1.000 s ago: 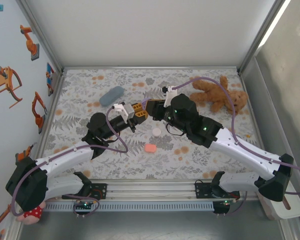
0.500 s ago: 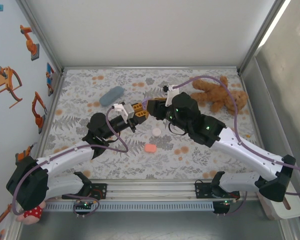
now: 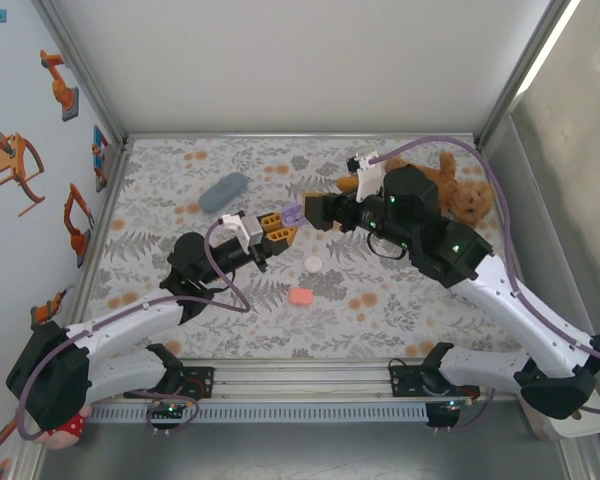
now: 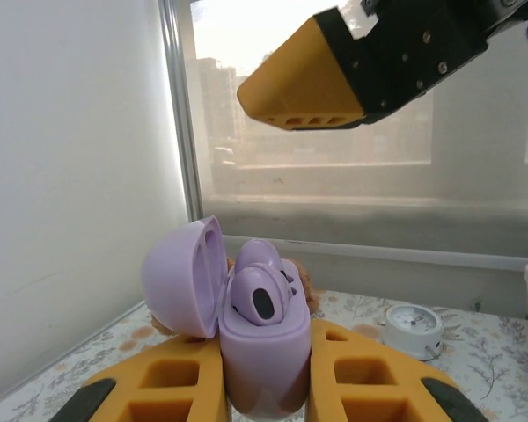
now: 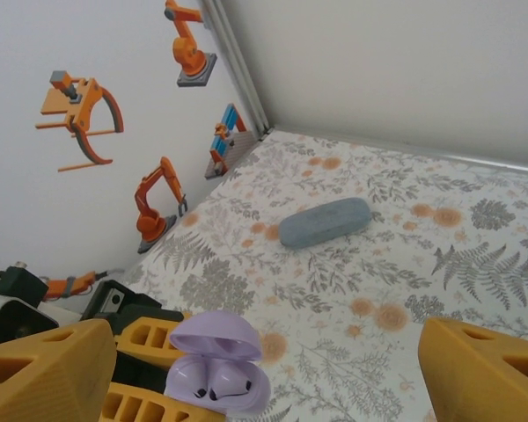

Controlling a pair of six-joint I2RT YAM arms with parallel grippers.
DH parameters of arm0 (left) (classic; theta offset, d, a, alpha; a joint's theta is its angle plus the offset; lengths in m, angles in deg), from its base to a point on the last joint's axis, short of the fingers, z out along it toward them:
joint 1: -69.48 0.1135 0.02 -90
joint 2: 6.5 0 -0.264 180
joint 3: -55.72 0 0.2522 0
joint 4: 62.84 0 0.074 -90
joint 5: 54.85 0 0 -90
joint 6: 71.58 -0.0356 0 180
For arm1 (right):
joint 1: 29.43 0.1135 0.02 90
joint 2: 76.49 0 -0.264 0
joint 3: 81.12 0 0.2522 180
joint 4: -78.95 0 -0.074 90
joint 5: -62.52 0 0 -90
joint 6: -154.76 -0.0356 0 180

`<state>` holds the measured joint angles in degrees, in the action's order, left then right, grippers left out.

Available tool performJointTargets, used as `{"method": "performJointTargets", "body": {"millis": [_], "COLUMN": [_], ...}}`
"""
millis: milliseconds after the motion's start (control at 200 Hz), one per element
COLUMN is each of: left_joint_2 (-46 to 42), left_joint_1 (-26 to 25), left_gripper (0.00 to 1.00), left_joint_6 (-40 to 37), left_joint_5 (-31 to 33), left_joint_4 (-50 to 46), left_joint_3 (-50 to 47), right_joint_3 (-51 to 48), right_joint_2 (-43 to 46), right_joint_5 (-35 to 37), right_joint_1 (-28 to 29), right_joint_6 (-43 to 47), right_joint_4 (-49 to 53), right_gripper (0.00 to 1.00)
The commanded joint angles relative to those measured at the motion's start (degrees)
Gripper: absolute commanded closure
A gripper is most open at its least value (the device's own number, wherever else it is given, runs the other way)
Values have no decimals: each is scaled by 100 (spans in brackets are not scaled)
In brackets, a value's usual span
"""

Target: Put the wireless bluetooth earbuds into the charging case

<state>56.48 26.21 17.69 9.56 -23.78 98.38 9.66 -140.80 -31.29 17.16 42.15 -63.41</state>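
An open lilac charging case (image 3: 291, 214) (image 4: 262, 352) is pinched upright between the orange fingers of my left gripper (image 3: 283, 224) (image 4: 266, 365). Its lid is flipped back. Two lilac earbuds (image 4: 260, 294) (image 5: 218, 387) sit side by side in its wells. My right gripper (image 3: 316, 210) (image 5: 266, 356) hovers just right of and above the case, jaws wide open and holding nothing. One of its orange fingers (image 4: 308, 83) hangs over the case in the left wrist view. No salmon-pink or white buds can be made out.
A small white round item (image 3: 313, 263) and a pink rounded one (image 3: 300, 296) lie on the floral mat in front of the grippers. A blue-grey oblong case (image 3: 224, 190) (image 5: 326, 221) lies at the back left. A teddy bear (image 3: 462, 195) sits at the back right.
My right arm has drawn back to the right and up, away from the lilac case, which now shows between the grippers. The left gripper has edged slightly toward the front with the case.
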Motion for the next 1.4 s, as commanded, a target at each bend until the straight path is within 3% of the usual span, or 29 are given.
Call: {"method": "performJointTargets", "body": {"millis": [0, 316, 646, 997, 1177, 1397], "left_joint_2": [-113, -123, -42, 21, 24, 14], "left_joint_1": [3, 416, 517, 515, 524, 521], "left_gripper": [100, 100, 100, 100, 100, 100], "left_joint_6": [259, 1026, 1214, 1207, 1181, 1154], "left_joint_5": [-114, -767, -1165, -1197, -1065, -984], "left_joint_4": [552, 1077, 1038, 948, 813, 680], "left_joint_3": [-184, -291, -162, -87, -87, -96], "right_joint_3": [124, -123, -190, -55, 23, 36], "right_joint_2": [-18, -391, -903, -1070, -1020, -903], "right_joint_5": [-1329, -2544, -3396, -3658, -3725, -3653], "right_joint_1": [-323, -572, -547, -400, -353, -343], "right_joint_6": [-50, -533, -1007, -1093, -1167, -1031], "right_joint_4": [187, -35, -718, -1003, -1062, -984], "right_gripper": [7, 4, 8, 13, 24, 27]}}
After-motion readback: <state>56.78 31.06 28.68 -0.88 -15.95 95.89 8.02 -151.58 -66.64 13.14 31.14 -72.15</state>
